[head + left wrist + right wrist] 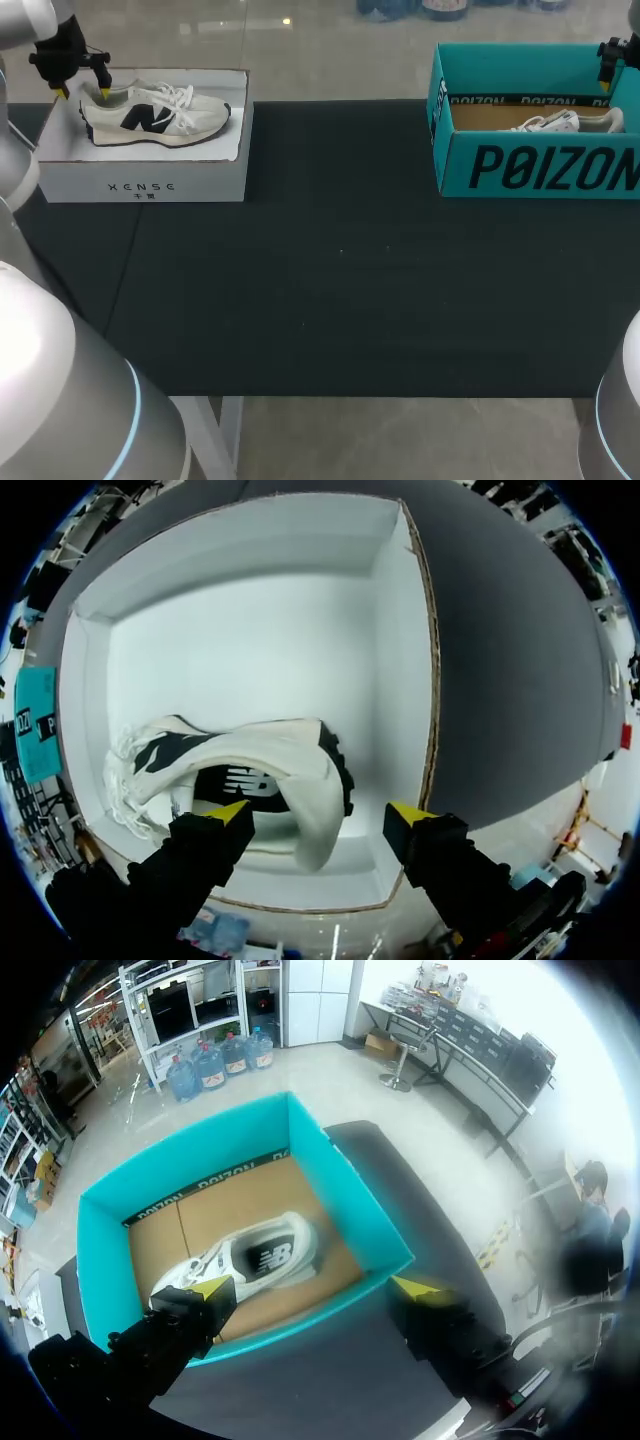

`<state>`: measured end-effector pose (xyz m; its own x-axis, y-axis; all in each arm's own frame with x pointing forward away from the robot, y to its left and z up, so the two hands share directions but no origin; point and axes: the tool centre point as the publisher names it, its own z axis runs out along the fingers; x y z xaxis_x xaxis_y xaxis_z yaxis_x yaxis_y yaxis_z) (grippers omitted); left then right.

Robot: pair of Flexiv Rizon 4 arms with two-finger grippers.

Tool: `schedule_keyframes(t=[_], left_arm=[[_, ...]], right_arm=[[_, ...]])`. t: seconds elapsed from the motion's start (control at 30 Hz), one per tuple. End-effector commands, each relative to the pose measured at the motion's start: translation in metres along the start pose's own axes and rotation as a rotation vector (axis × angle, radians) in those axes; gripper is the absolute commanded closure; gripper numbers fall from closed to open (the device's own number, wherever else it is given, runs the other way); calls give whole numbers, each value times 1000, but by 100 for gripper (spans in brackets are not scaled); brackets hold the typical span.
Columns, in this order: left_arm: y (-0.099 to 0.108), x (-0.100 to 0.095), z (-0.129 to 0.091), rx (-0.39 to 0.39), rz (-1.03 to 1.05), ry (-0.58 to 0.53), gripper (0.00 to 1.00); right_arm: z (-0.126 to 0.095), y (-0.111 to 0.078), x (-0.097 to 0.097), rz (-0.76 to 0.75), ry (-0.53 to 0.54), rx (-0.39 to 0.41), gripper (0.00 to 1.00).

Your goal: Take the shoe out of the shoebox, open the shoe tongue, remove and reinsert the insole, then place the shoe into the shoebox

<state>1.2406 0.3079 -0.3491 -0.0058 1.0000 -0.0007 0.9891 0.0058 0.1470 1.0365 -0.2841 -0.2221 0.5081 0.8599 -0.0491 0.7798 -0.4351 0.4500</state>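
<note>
My left gripper (318,814), jaws apart over the shoe (265,765) heel, could snag the white box (405,680) wall descending; right gripper (312,1288), jaws apart, hovers above the teal box (345,1195).

Robotics lab — left arm (50,385), right arm (615,425), a black-topped table (340,300), white shoebox (150,182) and teal shoebox (540,170) on it.

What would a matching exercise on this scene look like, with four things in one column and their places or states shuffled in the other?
Column one:
1. left gripper
2. right gripper
3. white shoebox
4. teal shoebox

Column two:
A. at the far right of the table
B. open, above the teal shoebox
C. at the table's far left
D. open, at the heel of the shoe in the white shoebox

Pairs: 1-D, 2-B, 3-C, 4-A.
</note>
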Motion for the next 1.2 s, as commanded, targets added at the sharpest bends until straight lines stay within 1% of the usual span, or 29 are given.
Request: schedule_keyframes(t=[0.03,0.07,0.1,0.13,0.2,0.3,0.43,0.5,0.57,0.63,0.67,0.7,0.73,0.77,0.8,0.83,1.07,1.2], left_arm=[[12,3,3,172,6,-2,43],[12,2,4,171,10,-1,46],[13,1,4,172,14,1,46],[12,0,5,172,21,3,43],[12,-1,6,173,24,3,41],[12,-1,8,176,30,3,44],[13,0,10,180,32,1,53],[13,1,11,180,33,2,58],[13,1,11,181,35,0,68],[14,2,11,179,45,-2,74],[14,2,11,179,47,-2,75],[14,2,11,178,49,-1,77],[14,2,11,177,50,-1,84],[14,2,11,176,51,-1,92],[14,3,11,176,52,0,98],[14,3,11,175,52,0,100],[10,5,5,168,57,9,100],[6,8,-2,160,57,19,100]], right_arm=[[0,0,0,1,-1,-1,0],[0,0,0,1,-1,-1,0],[0,0,0,1,-1,-1,0],[0,0,0,1,-1,-1,0],[0,0,0,1,-1,-1,0],[0,0,0,1,-1,-1,0],[0,0,0,1,-1,-1,0],[0,0,0,1,-1,-1,0],[0,0,0,1,-1,-1,0],[0,0,0,1,-1,-1,0],[0,0,0,1,-1,-1,0],[0,0,0,1,-1,-1,0],[0,0,0,1,-1,-1,0],[0,0,0,1,-1,-1,0],[0,0,0,1,-1,-1,0],[0,0,0,1,-1,-1,0],[0,0,0,1,-1,-1,0],[0,0,0,1,-1,-1,0]])
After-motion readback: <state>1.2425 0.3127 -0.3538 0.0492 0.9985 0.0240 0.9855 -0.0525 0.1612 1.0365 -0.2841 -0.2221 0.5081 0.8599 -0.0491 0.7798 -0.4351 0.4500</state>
